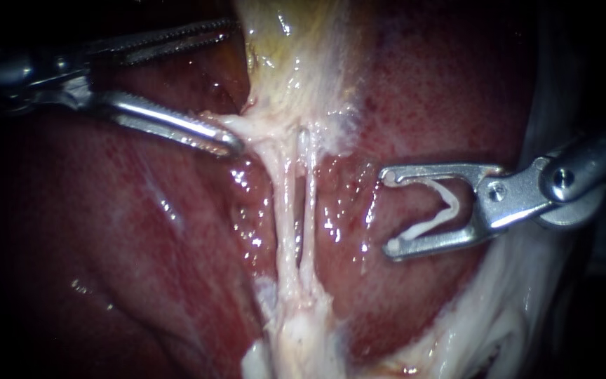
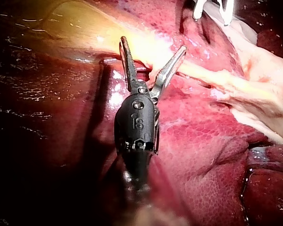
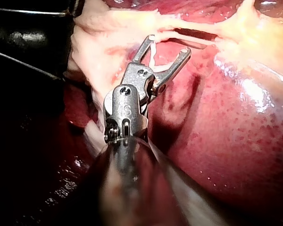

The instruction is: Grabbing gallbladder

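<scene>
The pale yellow gallbladder (image 1: 285, 49) hangs at the top centre of the endoscope view and narrows into two pale tubes (image 1: 287, 210) that run down over the dark red liver (image 1: 106, 245). My left instrument (image 1: 237, 85) comes in from the left with its jaws wide open beside the gallbladder's neck; the lower jaw's tip touches the pale tissue there. In the left wrist view its jaws (image 2: 153, 44) straddle a pale strand (image 2: 153, 73). My right instrument (image 1: 388, 210) stands right of the tubes, apart from them, holding a white clip (image 1: 443, 210) between its spread jaws.
White fatty tissue (image 1: 499, 316) lies along the lower right edge of the liver. Wet glints cover the liver bed around the tubes. In the right wrist view the instrument (image 3: 168, 44) and its clip (image 3: 152, 54) hover just short of the pale tissue band.
</scene>
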### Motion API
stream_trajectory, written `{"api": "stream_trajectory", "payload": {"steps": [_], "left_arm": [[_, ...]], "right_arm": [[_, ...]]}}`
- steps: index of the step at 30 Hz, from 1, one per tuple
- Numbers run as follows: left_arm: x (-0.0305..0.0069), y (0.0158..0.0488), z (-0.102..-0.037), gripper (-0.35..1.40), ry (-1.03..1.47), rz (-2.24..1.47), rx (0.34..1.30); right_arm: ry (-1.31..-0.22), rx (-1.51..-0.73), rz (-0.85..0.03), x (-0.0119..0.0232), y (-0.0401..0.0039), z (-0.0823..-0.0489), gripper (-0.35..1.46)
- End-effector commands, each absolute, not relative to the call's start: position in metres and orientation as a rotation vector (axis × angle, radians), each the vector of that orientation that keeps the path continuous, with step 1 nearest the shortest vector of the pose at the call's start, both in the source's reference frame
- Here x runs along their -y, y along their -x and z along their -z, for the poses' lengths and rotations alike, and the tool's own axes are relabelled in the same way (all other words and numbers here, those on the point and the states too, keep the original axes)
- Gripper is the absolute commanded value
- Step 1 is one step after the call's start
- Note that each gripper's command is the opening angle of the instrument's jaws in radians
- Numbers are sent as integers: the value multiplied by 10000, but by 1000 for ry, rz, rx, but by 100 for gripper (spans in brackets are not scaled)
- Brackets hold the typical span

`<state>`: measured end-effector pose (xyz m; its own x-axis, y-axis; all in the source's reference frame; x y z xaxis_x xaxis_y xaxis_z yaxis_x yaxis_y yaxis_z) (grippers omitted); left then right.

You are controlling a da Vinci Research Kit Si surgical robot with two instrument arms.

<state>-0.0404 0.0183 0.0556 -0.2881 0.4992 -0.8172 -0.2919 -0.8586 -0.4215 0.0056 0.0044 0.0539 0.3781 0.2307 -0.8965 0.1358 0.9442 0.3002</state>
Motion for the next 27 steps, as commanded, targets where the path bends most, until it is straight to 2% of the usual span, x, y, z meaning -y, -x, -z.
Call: {"api": "stream_trajectory", "payload": {"steps": [1,6,17,20,23,24,25,27], "left_arm": [[-182,403,-556,118,1479,-2172,261],[-177,400,-560,116,1484,-2176,261],[-150,392,-613,93,1342,-2250,332],[-144,390,-623,79,1311,-2250,348],[-141,390,-626,56,1298,-2248,356],[-140,389,-625,41,1292,-2246,361],[-140,389,-625,34,1287,-2243,365],[-139,385,-625,36,1278,-2250,371]], "right_arm": [[-351,-1188,-62,-44,-56,-539,50],[-351,-1188,-62,-44,-56,-539,50],[-351,-1189,-62,-44,-56,-539,50],[-351,-1189,-62,-44,-55,-539,50],[-351,-1189,-62,-43,-55,-539,50],[-351,-1189,-62,-43,-55,-539,50],[-351,-1189,-62,-43,-55,-539,50],[-351,-1189,-62,-43,-55,-539,50]]}}
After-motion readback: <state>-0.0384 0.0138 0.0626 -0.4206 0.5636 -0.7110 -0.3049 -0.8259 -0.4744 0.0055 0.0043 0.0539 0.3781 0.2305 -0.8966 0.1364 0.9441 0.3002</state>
